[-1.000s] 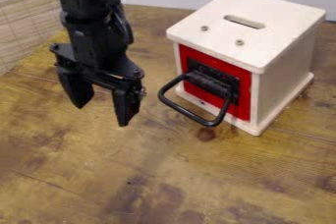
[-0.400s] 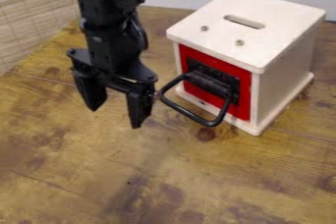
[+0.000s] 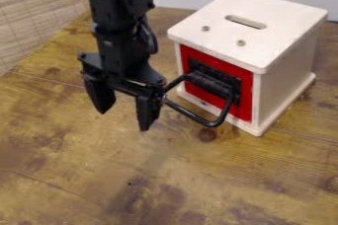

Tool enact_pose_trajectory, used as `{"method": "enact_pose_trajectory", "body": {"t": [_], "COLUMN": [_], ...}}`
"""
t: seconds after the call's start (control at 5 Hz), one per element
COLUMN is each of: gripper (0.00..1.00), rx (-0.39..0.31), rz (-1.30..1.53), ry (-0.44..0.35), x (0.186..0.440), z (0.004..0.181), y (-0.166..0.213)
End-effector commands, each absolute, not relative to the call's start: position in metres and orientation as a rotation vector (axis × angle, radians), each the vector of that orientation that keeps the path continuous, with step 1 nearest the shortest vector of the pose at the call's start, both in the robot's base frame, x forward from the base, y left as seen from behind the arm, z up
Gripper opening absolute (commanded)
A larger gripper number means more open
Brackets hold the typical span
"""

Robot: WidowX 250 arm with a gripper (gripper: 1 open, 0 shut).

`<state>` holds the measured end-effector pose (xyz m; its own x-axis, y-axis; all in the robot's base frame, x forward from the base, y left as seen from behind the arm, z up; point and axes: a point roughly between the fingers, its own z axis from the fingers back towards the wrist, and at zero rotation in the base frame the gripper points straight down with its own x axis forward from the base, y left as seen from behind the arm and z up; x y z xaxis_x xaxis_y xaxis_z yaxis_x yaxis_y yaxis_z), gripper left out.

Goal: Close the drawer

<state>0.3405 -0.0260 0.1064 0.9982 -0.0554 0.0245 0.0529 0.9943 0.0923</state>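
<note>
The gripper (image 3: 123, 109) hangs with its jaws apart just left of the black handle (image 3: 199, 95) on the red drawer (image 3: 211, 79), which sits in the cabinet (image 3: 271, 46) at right, and a finger could snag inside that loop, dragging it instead of pushing.

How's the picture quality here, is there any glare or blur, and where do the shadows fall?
In the camera view, the red drawer front looks matte, with no visible glare. The black handle casts a soft shadow on the wooden table below it. The gripper looks slightly soft, its dark fingers low in detail. Light is diffuse; the cream cabinet top is bright but not washed out.
</note>
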Motion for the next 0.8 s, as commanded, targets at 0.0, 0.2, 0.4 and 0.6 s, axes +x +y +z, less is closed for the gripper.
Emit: {"method": "enact_pose_trajectory", "body": {"t": [0.0,0.2,0.4,0.6], "gripper": [1.00,1.00,1.00,1.00], "rx": [0.083,0.081,0.080,0.078], "rz": [-0.070,-0.070,-0.069,-0.070], "ry": [-0.084,-0.074,-0.064,-0.055], "x": [0.349,0.350,0.350,0.351], "z": [0.119,0.116,0.112,0.109], "y": [-0.034,-0.034,-0.035,-0.036]}}
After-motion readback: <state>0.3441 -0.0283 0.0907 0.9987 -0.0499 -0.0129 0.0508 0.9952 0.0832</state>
